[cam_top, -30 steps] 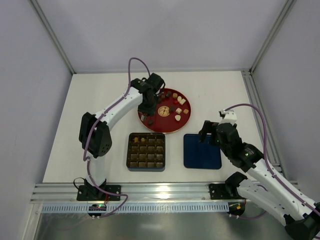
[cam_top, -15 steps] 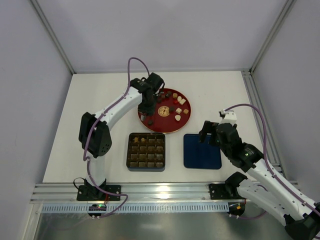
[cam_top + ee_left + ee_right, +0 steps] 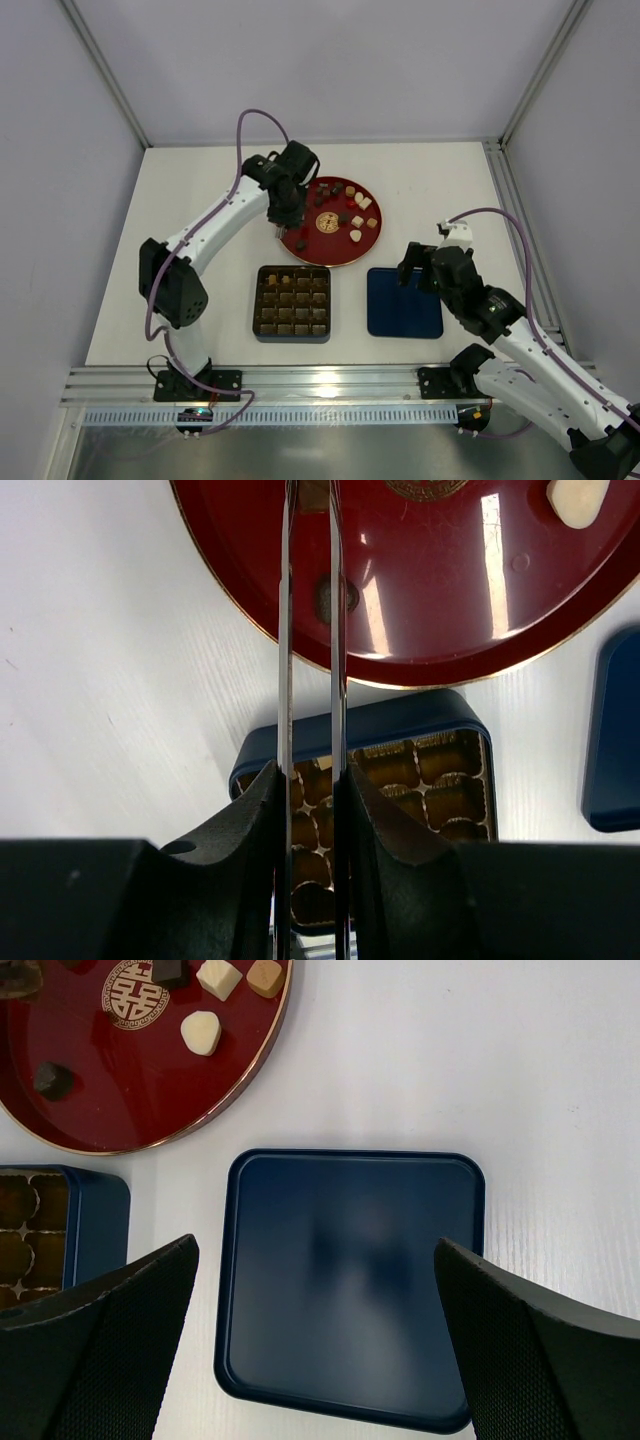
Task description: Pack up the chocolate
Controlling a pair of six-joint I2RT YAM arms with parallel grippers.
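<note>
Several chocolates, dark, cream and tan, lie on the round red plate. The open blue box with gold cups stands in front of it and holds a few brown pieces. My left gripper hangs over the plate's left edge. Its thin metal blades stand close together, and a small brown chocolate is pinched between their tips at the top edge of the left wrist view. A dark chocolate lies on the plate below. My right gripper is wide open above the lid, holding nothing.
The dark blue square lid lies flat to the right of the box. A gold emblem marks the plate's centre. White enclosure walls with metal posts surround the white table. A metal rail runs along the near edge.
The left arm has moved up a little, keeping its gripper over the plate's left edge, and its blades have narrowed a little. The right arm has not moved.
</note>
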